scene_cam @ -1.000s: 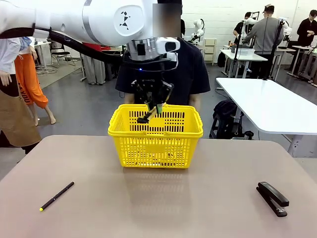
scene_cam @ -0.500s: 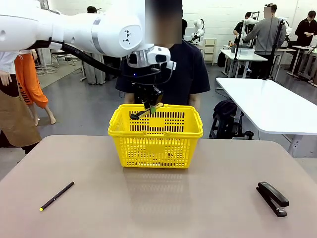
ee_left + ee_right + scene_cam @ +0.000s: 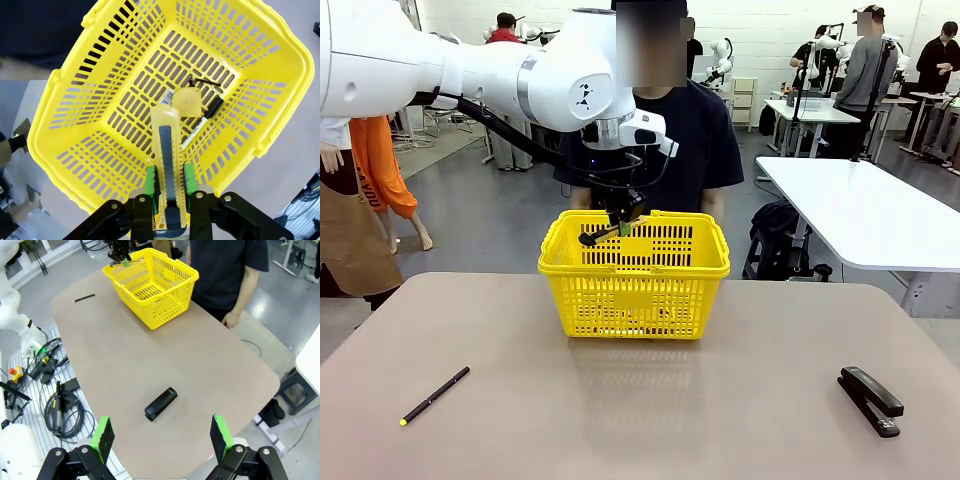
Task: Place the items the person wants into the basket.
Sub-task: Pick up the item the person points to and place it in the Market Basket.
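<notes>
One yellow-and-black utility knife (image 3: pixel 167 165) sits clamped lengthwise between the green pads (image 3: pixel 150 182) of the left gripper (image 3: pixel 169 186), above the bright yellow slotted plastic basket (image 3: pixel 85 130) near the desk's far edge. On the basket floor lie a round yellow tape measure (image 3: pixel 186 101) and a white marker with black cap (image 3: pixel 202 122), touching. The right gripper (image 3: pixel 162 440) hangs released over the desk's right corner.

black stapler (image 3: pixel 870 400), thin black pen (image 3: pixel 435 395)
</notes>
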### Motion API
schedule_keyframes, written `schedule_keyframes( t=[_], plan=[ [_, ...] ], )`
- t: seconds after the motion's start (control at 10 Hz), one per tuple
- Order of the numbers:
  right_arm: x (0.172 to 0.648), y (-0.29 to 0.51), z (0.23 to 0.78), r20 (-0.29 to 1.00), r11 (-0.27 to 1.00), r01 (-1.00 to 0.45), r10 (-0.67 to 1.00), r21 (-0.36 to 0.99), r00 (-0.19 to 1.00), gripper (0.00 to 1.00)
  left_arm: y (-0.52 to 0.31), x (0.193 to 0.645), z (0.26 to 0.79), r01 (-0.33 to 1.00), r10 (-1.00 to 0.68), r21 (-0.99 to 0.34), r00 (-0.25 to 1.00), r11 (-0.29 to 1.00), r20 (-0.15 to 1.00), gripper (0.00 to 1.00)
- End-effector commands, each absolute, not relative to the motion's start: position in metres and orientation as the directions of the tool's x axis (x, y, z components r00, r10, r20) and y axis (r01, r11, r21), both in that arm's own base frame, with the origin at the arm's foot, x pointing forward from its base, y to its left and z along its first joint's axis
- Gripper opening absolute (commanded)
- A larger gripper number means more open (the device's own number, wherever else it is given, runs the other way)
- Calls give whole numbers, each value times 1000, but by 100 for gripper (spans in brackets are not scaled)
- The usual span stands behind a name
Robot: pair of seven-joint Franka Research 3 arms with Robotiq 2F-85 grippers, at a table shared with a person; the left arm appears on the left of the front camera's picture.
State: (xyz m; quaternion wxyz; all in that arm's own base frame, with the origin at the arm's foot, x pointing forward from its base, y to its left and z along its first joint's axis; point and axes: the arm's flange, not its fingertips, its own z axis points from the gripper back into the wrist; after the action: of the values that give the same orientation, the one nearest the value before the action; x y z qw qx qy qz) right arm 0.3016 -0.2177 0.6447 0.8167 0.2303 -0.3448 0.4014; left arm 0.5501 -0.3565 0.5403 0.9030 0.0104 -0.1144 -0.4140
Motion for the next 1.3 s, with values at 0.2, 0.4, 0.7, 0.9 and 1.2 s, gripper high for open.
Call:
schedule_keyframes(
  t=[0.2, 0.4, 0.7, 0.9, 1.2],
  plan=[
    [301, -218, 645, 757, 564, -820, 494, 97, 429, 100, -355, 549, 540, 748, -753, 112, 630, 654, 188, 26],
    [301, -218, 645, 757, 564, -820, 494, 97, 429, 100, -355, 549, 540, 748, -753, 112, 630, 654, 188, 26],
    [301, -218, 645, 757, 564, -820, 494, 97, 429, 100, -353, 573, 512, 795, -789, 37, 595, 606, 154, 26],
    [301, -218, 645, 757, 564, -820, 494, 97, 429, 100, -353, 574, 489, 853, -847, 23, 515, 522, 135, 26],
    [301, -218, 645, 757, 564, -820, 494, 97, 429, 100, -354, 578, 461, 874, -871, -10, 486, 486, 72, 26]
  ],
)
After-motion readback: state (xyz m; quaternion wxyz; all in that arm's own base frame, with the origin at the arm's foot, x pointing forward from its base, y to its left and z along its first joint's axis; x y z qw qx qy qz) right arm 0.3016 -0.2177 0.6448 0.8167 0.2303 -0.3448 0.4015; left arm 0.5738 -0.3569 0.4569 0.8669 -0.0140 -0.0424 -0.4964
